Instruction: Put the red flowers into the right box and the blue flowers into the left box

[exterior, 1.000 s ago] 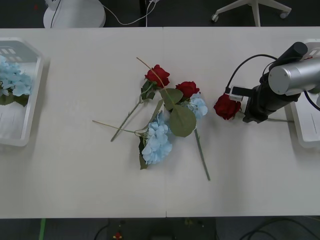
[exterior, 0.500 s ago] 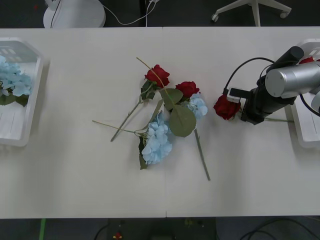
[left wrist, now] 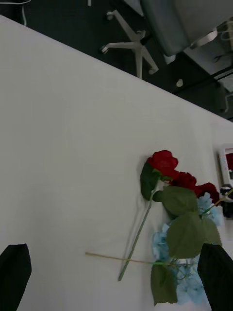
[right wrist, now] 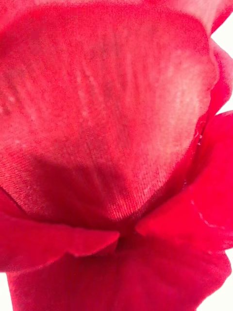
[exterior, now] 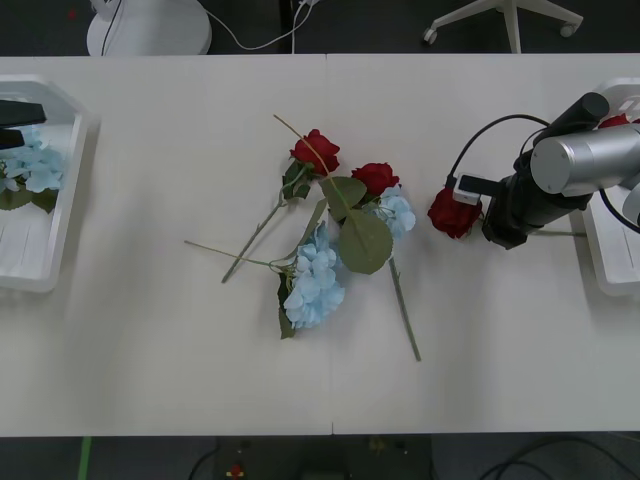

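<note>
Jaws of the right gripper (exterior: 478, 213) clench a red rose (exterior: 452, 212) beside the right box (exterior: 612, 262); the left jaws stand released.

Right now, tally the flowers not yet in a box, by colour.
red roses: 3
blue hydrangea heads: 2
total: 5

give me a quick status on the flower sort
Right gripper at a red rose near the right box. Left gripper jaws open over the left box. Mixed pile remains mid-table.
</note>
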`<state>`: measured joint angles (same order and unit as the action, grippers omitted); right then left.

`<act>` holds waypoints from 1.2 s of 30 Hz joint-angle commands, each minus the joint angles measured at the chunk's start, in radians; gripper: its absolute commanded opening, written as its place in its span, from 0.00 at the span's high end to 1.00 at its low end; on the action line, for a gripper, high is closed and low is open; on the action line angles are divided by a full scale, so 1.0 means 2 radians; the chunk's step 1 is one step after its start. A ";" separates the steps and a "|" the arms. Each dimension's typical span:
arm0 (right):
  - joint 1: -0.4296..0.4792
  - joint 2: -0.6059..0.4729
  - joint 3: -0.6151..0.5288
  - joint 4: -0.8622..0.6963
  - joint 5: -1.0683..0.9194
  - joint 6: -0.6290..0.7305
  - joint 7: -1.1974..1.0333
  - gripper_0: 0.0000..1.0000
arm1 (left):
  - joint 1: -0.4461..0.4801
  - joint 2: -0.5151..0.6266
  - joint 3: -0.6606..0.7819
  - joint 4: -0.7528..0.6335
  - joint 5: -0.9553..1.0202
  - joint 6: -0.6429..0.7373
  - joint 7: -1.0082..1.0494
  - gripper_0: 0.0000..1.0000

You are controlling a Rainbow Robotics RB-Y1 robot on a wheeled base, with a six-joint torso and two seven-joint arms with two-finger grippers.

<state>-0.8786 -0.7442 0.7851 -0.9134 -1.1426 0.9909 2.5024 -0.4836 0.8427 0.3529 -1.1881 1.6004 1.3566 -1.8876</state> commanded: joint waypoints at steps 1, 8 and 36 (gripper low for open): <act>-0.002 0.008 -0.001 0.003 -0.009 -0.007 -0.013 1.00 | -0.022 0.024 -0.104 -0.013 0.070 -0.066 -0.027 0.00; -0.027 -0.008 -0.074 0.003 -0.020 0.070 -0.027 1.00 | -0.045 0.041 -0.191 -0.036 0.060 -0.120 -0.059 0.00; -0.052 -0.145 -0.324 0.008 0.065 0.301 -0.478 1.00 | -0.007 0.142 -0.382 -0.293 -0.288 -0.404 0.336 0.00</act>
<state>-0.9408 -0.9846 0.1444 -0.9029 -1.0462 1.6163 1.6166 -0.4940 1.0077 -0.2741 -1.7416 1.0926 0.6799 -1.4116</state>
